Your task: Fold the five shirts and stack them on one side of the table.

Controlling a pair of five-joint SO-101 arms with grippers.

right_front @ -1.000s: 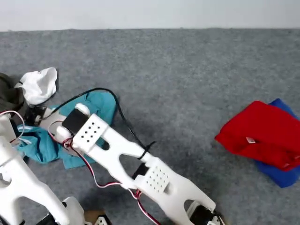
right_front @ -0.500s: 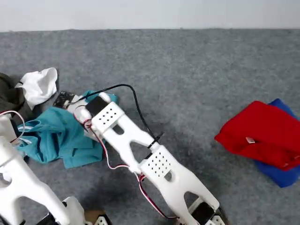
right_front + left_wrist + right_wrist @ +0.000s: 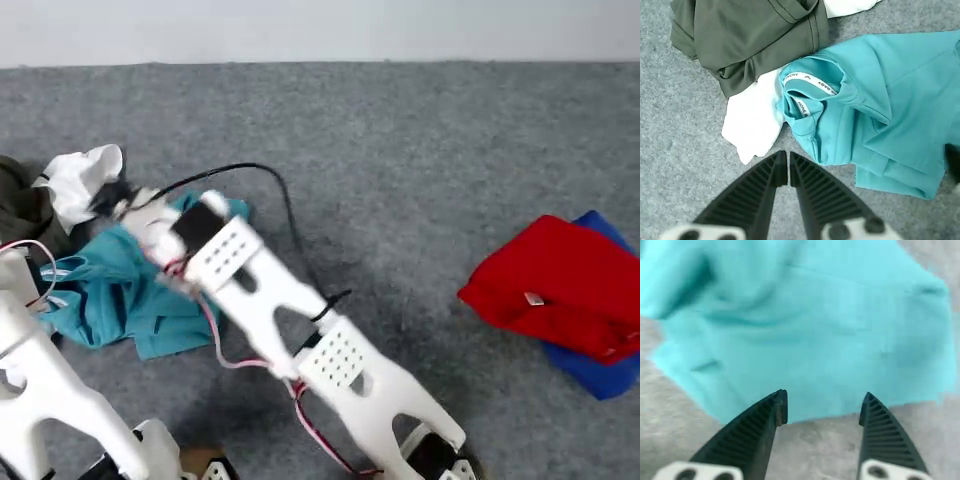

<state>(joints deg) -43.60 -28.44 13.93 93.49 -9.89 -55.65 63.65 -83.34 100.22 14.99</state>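
A crumpled teal shirt (image 3: 110,290) lies at the table's left, its collar (image 3: 812,92) towards the left arm. Beside it are a white shirt (image 3: 85,180) and a dark olive shirt (image 3: 18,205), which also appear in the left wrist view as the white shirt (image 3: 752,120) and olive shirt (image 3: 750,35). My left gripper (image 3: 789,167) is shut and empty over bare carpet, just short of the collar. My right gripper (image 3: 826,407) is open over the teal cloth (image 3: 805,325); from above it is blurred (image 3: 115,200) near the white shirt. A folded red shirt (image 3: 560,285) rests on a blue one (image 3: 600,370) at the right.
The grey carpeted table (image 3: 400,150) stretches bare across the middle and far side. The right arm (image 3: 300,330) crosses diagonally from the near edge to the shirt pile, trailing a black cable (image 3: 285,215). The left arm's white body (image 3: 40,390) stands at the near left.
The right arm has swung away from the near-left part of the teal shirt towards the far side, ending blurred near the white shirt. More teal cloth now shows. The left arm kept still.
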